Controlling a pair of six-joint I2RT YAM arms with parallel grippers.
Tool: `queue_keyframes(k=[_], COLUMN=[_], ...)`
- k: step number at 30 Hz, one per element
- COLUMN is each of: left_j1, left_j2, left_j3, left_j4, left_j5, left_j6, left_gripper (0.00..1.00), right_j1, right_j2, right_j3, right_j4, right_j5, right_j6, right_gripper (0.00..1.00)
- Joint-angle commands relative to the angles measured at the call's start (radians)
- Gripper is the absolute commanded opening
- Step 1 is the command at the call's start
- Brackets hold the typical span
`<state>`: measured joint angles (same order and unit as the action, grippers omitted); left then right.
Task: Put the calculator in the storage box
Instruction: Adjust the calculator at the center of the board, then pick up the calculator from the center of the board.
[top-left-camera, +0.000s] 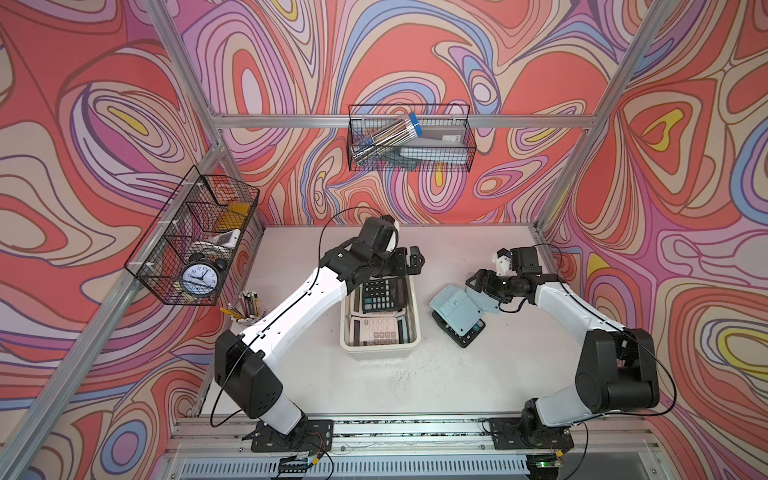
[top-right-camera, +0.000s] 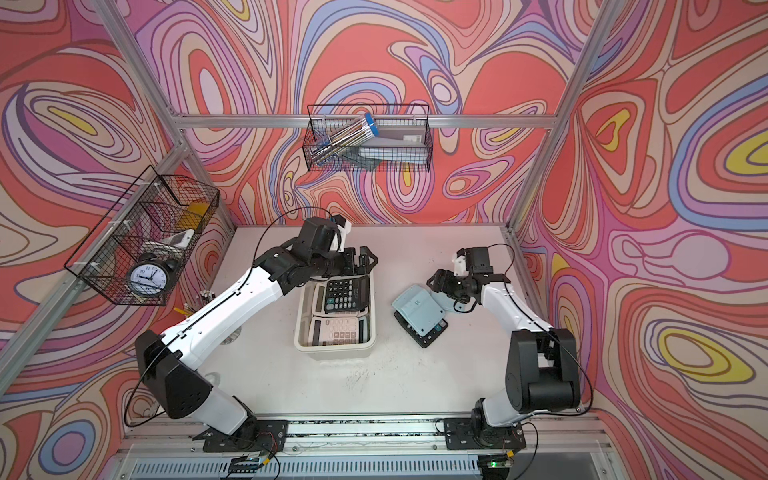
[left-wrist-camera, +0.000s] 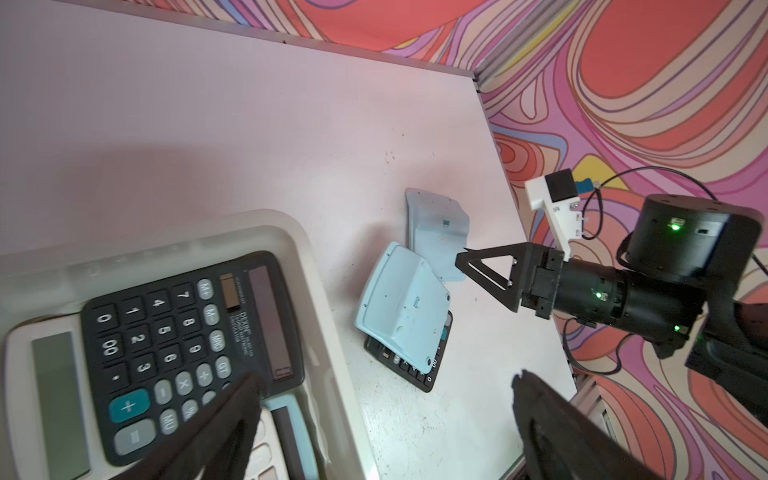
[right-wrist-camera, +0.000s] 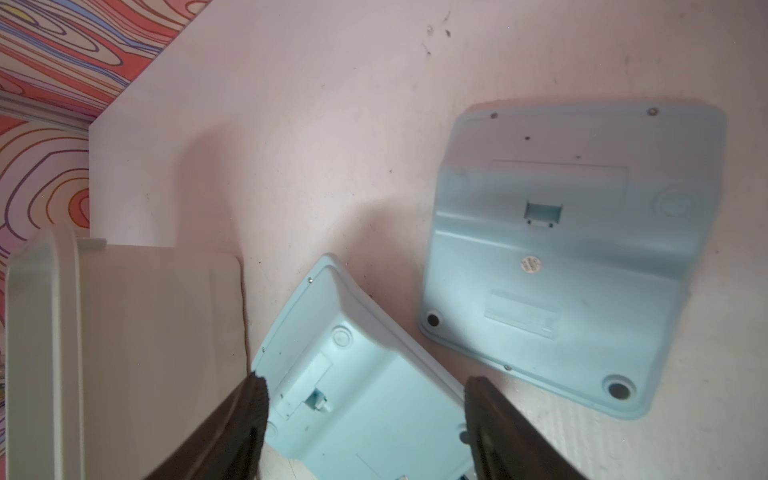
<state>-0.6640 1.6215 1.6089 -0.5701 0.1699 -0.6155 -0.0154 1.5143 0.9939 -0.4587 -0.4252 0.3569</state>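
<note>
Left wrist view gives me the black calculator (left-wrist-camera: 166, 345) best. It lies keys-up inside the storage box (left-wrist-camera: 249, 226), with a dark case, grey round keys and one teal plus key. One of my own fingers (left-wrist-camera: 224, 424) crosses its corner. In both top views its display end points toward the box's right wall.

It rests partly on a cream calculator (left-wrist-camera: 54, 374), of which only a display and a sliver of case show. Another cream one with pinkish keys (top-left-camera: 378, 332) fills the box's near half. My left gripper (left-wrist-camera: 386, 378) hangs over the box's far end, jaws spread wide, holding nothing.

A strip of bare tabletop separates the box's right wall from the tilted blue calculator (right-wrist-camera: 365, 415). That one lies face down, propped on a second black calculator (top-left-camera: 463, 336) that shows only an edge of keys. My right gripper (right-wrist-camera: 368, 382) hovers above it with jaws apart, a fingertip near each side. Whether either touches it I cannot tell.

Just beside it, a flat blue calculator (right-wrist-camera: 561, 257) lies face down near the table's right edge. Open tabletop runs from the box toward my bases. A pen cup (top-left-camera: 249, 307) stands at the left edge, well apart from the box.
</note>
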Motion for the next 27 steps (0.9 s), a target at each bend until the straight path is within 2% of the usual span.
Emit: queue_keyframes(k=[1, 6, 14, 22, 27], left_j1=[-0.034, -0.043, -0.085, -0.095, -0.095], left_j2=[0.086, 0.309, 0.563, 0.683, 0.728], left_j3=[0.082, 0.286, 0.517, 0.568, 0.577], left_j4=[-0.03, -0.15, -0.27, -0.286, -0.29], left_j5=[-0.011, 0.082, 0.112, 0.137, 0.138], left_j6=[0.037, 0.071, 0.108, 0.093, 0.087], left_gripper=[0.99, 0.99, 0.99, 0.91, 0.76], right_j1=[-0.035, -0.048, -0.079, -0.093, -0.093], right_j2=[-0.039, -0.052, -0.086, -0.037, 0.007], right_j3=[-0.04, -0.099, -0.182, -0.268, -0.285], right_j4=[0.017, 0.042, 0.078, 0.233, 0.286], right_j5=[-0.042, -0.064, -0.051, -0.168, -0.196], right_j6=[0.014, 0.015, 0.047, 0.107, 0.122], right_gripper=[0.76, 0.76, 0.75, 0.73, 0.7])
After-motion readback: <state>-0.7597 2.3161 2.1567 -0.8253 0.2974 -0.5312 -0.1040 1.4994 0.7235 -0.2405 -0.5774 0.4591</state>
